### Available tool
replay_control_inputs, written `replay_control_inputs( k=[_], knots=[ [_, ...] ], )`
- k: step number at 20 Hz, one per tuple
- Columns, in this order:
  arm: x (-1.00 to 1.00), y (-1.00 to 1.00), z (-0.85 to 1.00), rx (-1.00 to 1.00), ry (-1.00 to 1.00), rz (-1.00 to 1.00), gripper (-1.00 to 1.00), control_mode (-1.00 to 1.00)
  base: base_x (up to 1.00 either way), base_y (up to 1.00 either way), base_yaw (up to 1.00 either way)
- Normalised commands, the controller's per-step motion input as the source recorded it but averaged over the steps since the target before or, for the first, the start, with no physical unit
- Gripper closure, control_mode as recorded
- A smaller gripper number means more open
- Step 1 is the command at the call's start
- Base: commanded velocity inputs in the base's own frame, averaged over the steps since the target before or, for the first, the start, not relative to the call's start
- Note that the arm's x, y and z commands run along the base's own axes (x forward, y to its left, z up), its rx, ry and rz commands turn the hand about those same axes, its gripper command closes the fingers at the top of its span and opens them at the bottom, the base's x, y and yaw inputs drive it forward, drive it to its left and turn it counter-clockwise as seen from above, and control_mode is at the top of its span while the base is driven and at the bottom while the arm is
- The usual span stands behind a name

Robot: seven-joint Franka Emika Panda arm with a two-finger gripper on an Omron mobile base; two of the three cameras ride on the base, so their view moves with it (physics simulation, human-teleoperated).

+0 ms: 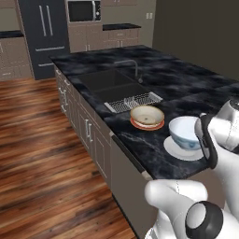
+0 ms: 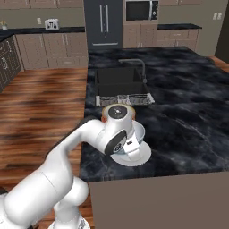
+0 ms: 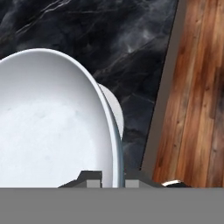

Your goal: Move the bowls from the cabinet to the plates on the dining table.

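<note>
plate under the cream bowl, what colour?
Orange-red plate, its rim peeking out under the cream bowl; clearest in the left base view.

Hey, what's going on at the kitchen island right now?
The robot arm has its gripper shut on the rim of the white bowl with the blue pattern, which sits on the white plate near the edge of the black marble island. The tan bowl already rests on the orange plate, beside the dish rack at the sink.

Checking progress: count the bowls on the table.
2. Shallow cream bowl on the orange-red plate by the sink; deeper white blue-patterned bowl on the white plate, nearer the edge.
</note>
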Motion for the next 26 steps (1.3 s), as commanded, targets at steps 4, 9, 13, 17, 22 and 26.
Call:
replay_control_inputs(
  k=[4, 9, 13, 17, 22, 26],
  knots=[
    [0.17, -0.08, -0.18, 0.0, 0.0, 0.0, 1.0, -1.0, 0.0, 0.0, 0.0],
    [0.18, -0.09, -0.16, 0.0, 0.0, 0.0, 1.0, -1.0, 0.0, 0.0, 0.0],
    [0.19, -0.08, -0.16, 0.0, 0.0, 0.01, 1.0, -1.0, 0.0, 0.0, 0.0],
    [0.19, -0.07, -0.16, 0.0, 0.0, 0.01, 1.0, -1.0, 0.0, 0.0, 0.0],
    [0.19, -0.07, -0.17, 0.0, 0.0, 0.01, 1.0, -1.0, 0.0, 0.0, 0.0],
    [0.18, -0.07, -0.16, 0.0, 0.0, 0.0, 1.0, -1.0, 0.0, 0.0, 0.0]
  ],
)
